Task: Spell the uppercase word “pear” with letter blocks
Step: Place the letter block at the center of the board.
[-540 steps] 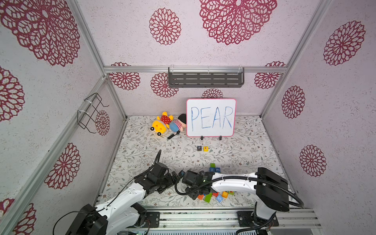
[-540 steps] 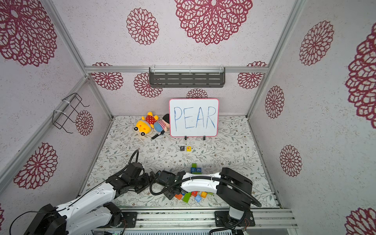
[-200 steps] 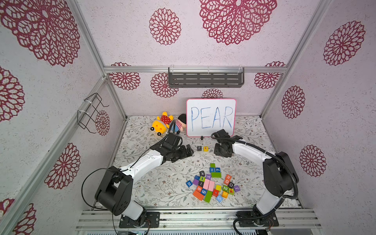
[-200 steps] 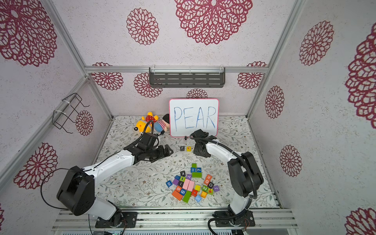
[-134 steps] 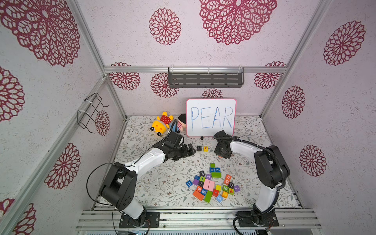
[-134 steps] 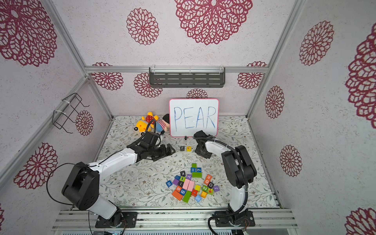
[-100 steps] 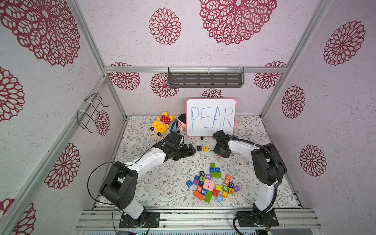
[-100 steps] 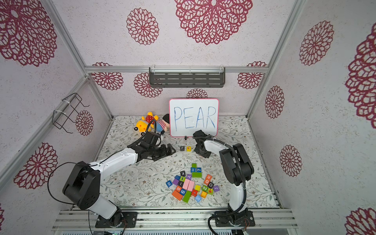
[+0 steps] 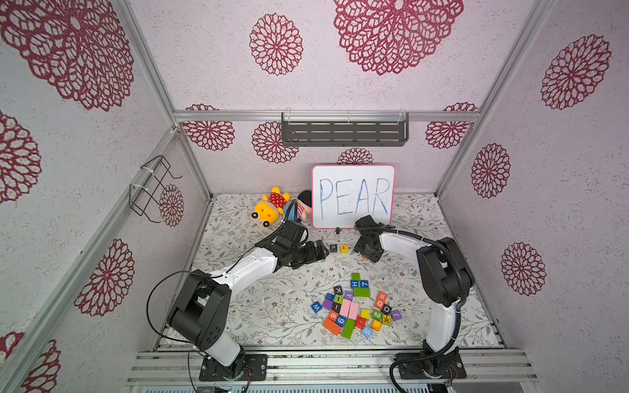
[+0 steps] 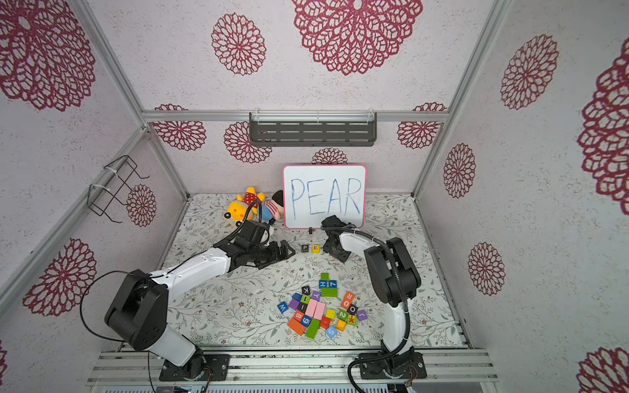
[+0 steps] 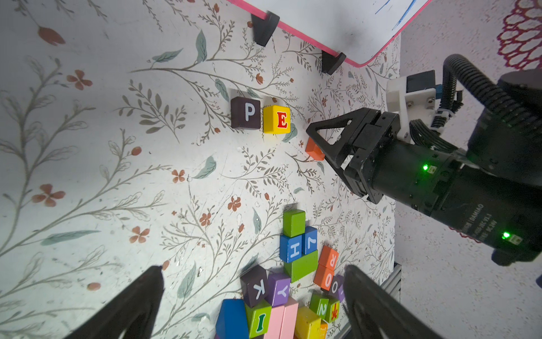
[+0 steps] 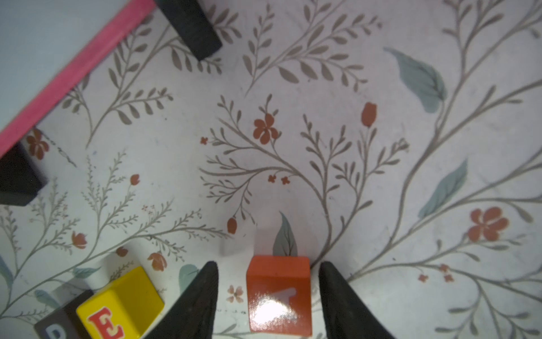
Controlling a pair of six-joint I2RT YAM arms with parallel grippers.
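Left gripper (image 9: 321,251): jaws spread wide, empty, just left of the row. Black P block (image 9: 333,248) and yellow E block (image 9: 344,248) stand just beside each other before the whiteboard (image 9: 354,197). Right of E and apart from it, orange A block (image 12: 278,293) rests on the table (image 12: 293,73) between the parted fingers of the right gripper (image 12: 268,264), a gap on each side. Orange-red R block (image 9: 381,299) lies in the block pile (image 9: 350,309), nearer the robot bases.

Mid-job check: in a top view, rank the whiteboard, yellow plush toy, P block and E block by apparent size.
1. whiteboard
2. yellow plush toy
3. P block and E block: they look alike, side by side, so unranked.
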